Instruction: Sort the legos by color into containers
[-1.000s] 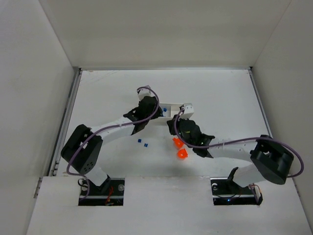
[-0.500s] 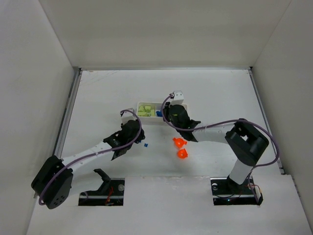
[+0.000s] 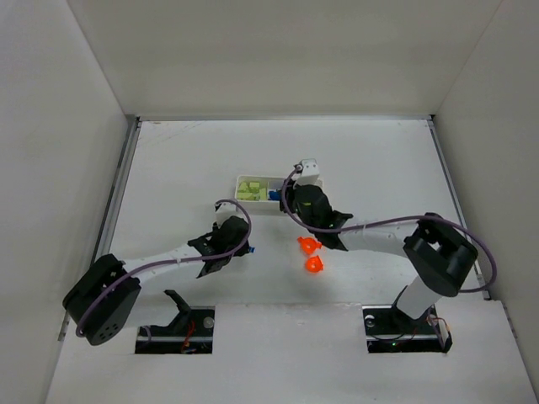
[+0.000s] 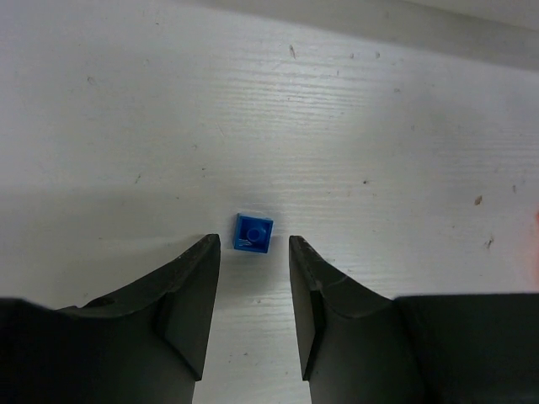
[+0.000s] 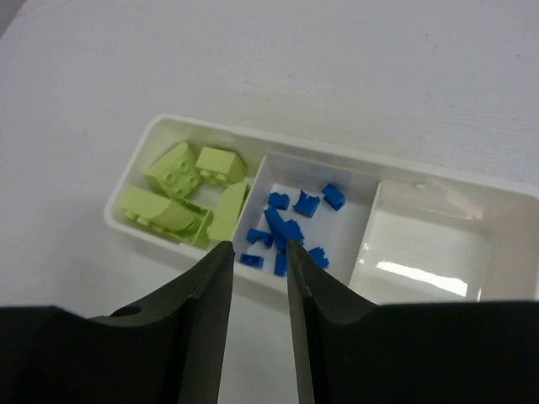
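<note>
Well, toward the near edge of the desk (image 3: 379,151), the left end effector (image 4: 253,247), narrowly parted, sits behind a blue lego (image 4: 253,233); the right end effector (image 5: 259,246), narrow and empty, hangs over the tray (image 5: 438,182).

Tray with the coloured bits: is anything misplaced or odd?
Nothing is mixed up in the tray: green pieces sit in one end compartment, blue pieces in the middle, and the third compartment is empty. Odd ones out: two orange pieces and one blue brick lie loose on the table.
</note>
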